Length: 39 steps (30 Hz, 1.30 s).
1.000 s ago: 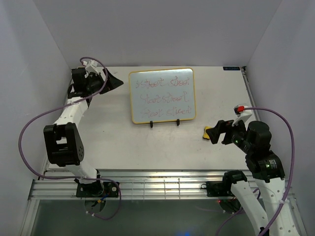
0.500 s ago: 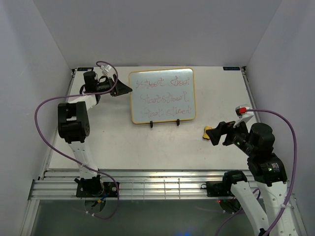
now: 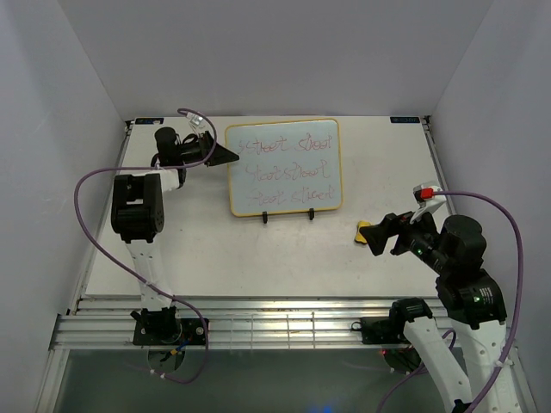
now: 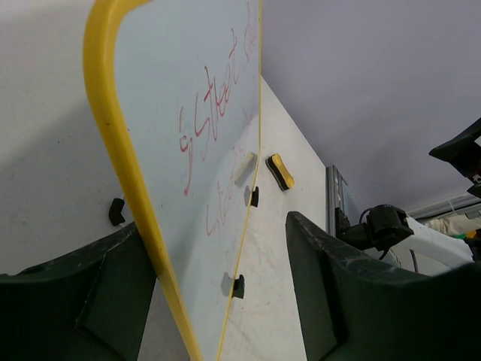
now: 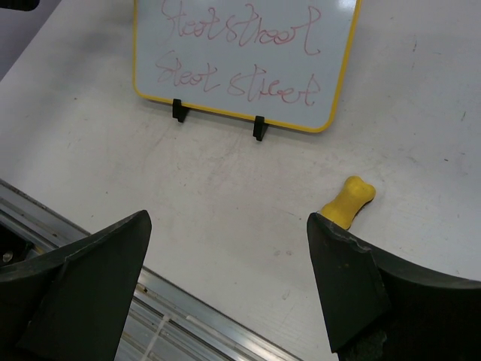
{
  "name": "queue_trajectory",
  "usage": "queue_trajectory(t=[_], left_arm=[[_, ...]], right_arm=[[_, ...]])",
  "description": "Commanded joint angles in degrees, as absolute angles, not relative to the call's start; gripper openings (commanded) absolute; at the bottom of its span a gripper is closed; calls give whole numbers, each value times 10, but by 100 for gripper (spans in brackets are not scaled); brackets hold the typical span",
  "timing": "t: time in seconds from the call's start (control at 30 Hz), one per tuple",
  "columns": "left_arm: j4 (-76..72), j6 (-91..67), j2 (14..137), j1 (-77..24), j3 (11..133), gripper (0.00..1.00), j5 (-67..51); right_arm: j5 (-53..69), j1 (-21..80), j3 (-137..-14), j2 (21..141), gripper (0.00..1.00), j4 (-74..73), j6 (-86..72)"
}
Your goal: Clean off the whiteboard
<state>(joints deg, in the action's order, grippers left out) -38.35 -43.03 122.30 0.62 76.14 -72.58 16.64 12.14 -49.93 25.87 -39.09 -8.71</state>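
Yellow-framed whiteboard (image 3: 284, 168): stands tilted back on two black stand feet (image 5: 179, 111), toward 12 o'clock on the tabletop (image 3: 215, 249); three rows of red scribble cover its face.
Left hand (image 3: 229, 155): at the board's 9 o'clock edge, near the top corner. In the wrist view its fingers (image 4: 98, 293) stand apart on either side of the yellow frame, one close against the frame, the other clear of the board's face; not clamped.
Right hand (image 3: 374, 234): fingers spread wide and holding nothing, high over the tabletop.
Yellow eraser (image 5: 348, 201): lies flat at 4 o'clock from the board, below the right hand's tips.
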Motion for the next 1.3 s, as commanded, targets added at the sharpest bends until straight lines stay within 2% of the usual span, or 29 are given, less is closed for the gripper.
queue_trajectory(t=[0.0, 0.13, 0.4, 0.6, 0.87, 0.9, 0.97, 1.0, 1.1, 1.2, 1.23, 1.27], left_arm=[[-542, -511, 1242, 9, 758, 74, -762], [-641, -605, 1273, 10, 762, 69, -770], [-637, -587, 1289, -19, 751, 68, -751], [-631, -583, 1303, -18, 758, 54, -750], [-627, -582, 1312, -18, 759, 42, -744], [-626, -581, 1312, -18, 759, 35, -744], [-623, -579, 1312, -18, 757, 31, -744], [-623, -579, 1312, -18, 757, 24, -744], [-628, -583, 1311, -19, 757, 20, -743], [-641, -595, 1307, -19, 756, 11, -744], [-645, -598, 1306, -18, 756, 3, -744], [-652, -605, 1304, -18, 756, 0, -746]], right_arm=[[182, 125, -530, 262, 90, -388, -77], [185, 125, -533, 265, 90, -387, -75], [188, 125, -538, 272, 91, -388, -72], [185, 125, -537, 270, 91, -391, -68], [189, 125, -530, 272, 92, -386, -69], [189, 125, -530, 272, 92, -385, -69], [190, 125, -529, 273, 92, -384, -69], [192, 125, -527, 273, 92, -383, -70], [193, 125, -524, 272, 92, -381, -72], [195, 125, -520, 273, 93, -379, -74], [195, 125, -520, 273, 93, -379, -74], [195, 125, -519, 273, 93, -378, -75]])
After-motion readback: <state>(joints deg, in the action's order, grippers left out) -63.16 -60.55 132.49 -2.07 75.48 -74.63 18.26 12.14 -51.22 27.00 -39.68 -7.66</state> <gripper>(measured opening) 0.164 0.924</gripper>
